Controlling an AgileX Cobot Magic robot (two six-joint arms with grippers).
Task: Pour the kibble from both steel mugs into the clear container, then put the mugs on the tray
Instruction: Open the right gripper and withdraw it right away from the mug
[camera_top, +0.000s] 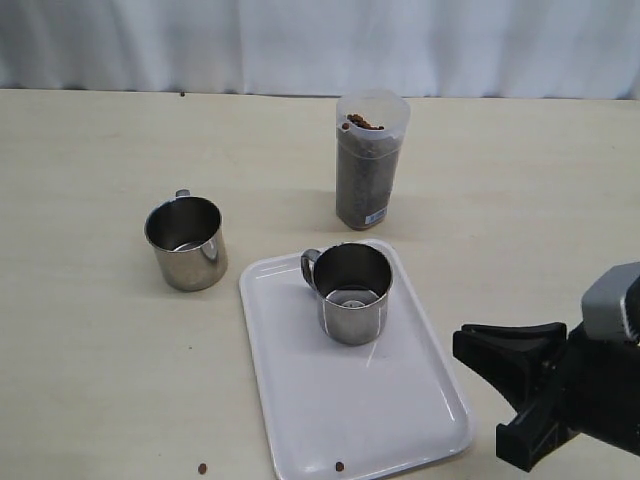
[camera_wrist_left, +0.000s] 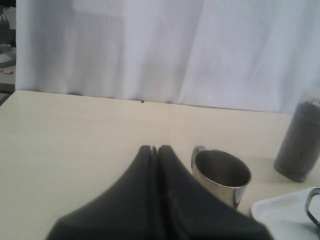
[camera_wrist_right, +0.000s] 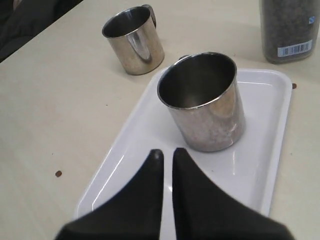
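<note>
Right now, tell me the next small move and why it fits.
Probably open the left end effector and ease it toward the mug on the table. Its jaws are shut on nothing, that mug looks empty, the kibble is in the container, and the other mug already stands on the tray.

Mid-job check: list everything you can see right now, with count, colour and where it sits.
tray: one, white, mid-table
mug on tray: one, shiny steel, upright on its far half, looks empty
mug on table: one, shiny steel, upright, left of the tray, apart from it
clear container: one, translucent, beyond the tray
kibble: dark brown, nearly filling the container
loose pellets: a few, brown, one on the tray's near end, the others on the table
table: one, pale beige
curtain: white, behind the table
left gripper: black, shut, empty
right gripper: black, shut, empty, over the tray's near end
</note>
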